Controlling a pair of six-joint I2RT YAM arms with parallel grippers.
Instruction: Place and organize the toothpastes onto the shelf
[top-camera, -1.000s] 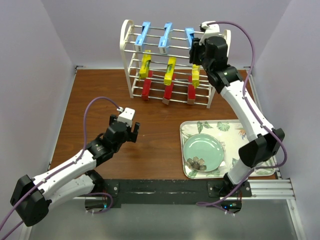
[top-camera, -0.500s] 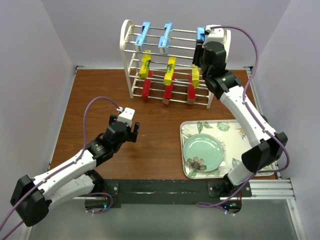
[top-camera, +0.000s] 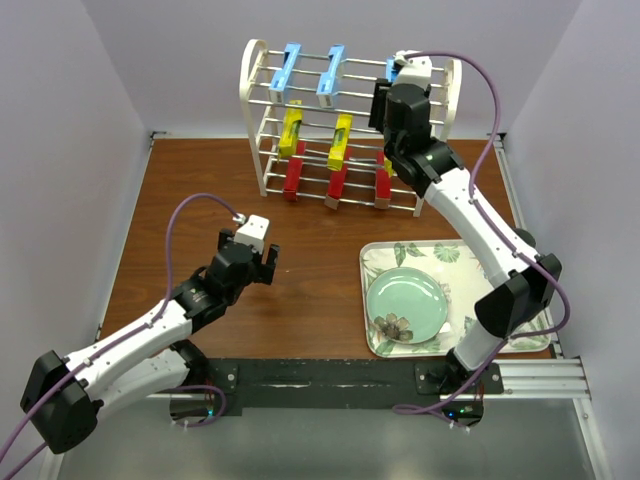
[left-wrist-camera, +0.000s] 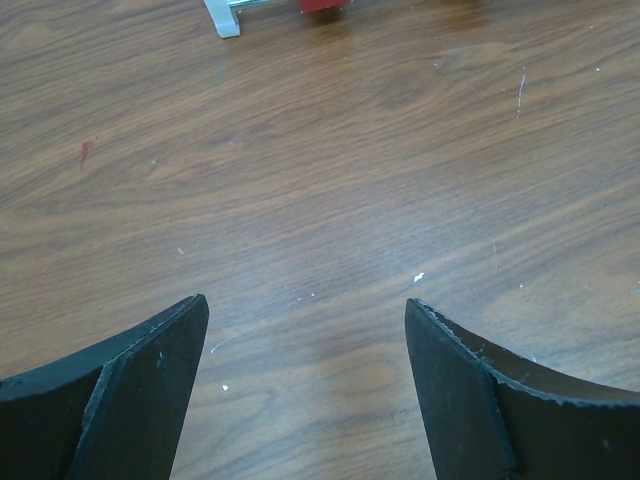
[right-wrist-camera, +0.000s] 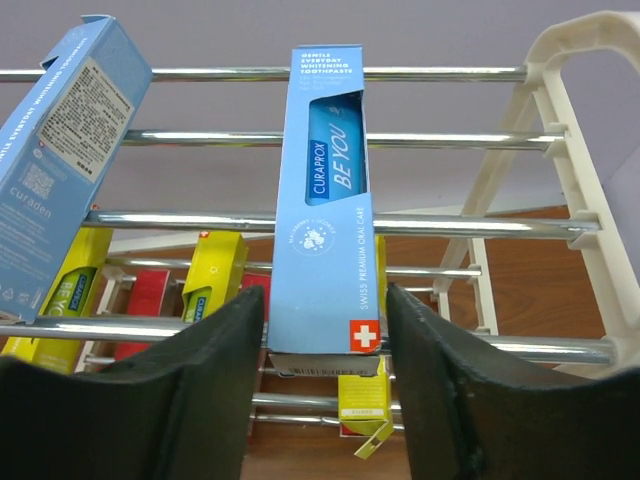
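The white shelf (top-camera: 252, 90) stands at the back of the table. Two light blue toothpastes (top-camera: 289, 68) (top-camera: 331, 72) lie across its top rungs. Yellow ones (top-camera: 291, 130) fill the middle tier and red ones (top-camera: 293, 175) the bottom tier. In the right wrist view a third blue box (right-wrist-camera: 325, 180) rests on the top rungs. My right gripper (right-wrist-camera: 325, 298) straddles its near end, open, with a thin gap on each side. My left gripper (left-wrist-camera: 305, 303) hovers open over bare wood, nothing between its fingers.
A floral tray (top-camera: 470, 255) holding a green plate (top-camera: 408, 303) lies at the front right. The shelf's right side frame (right-wrist-camera: 590, 150) stands close to my right fingers. Purple walls enclose the table on three sides.
My right arm has barely shifted at the top tier, and its jaws have spread off the box. The left arm has not moved.
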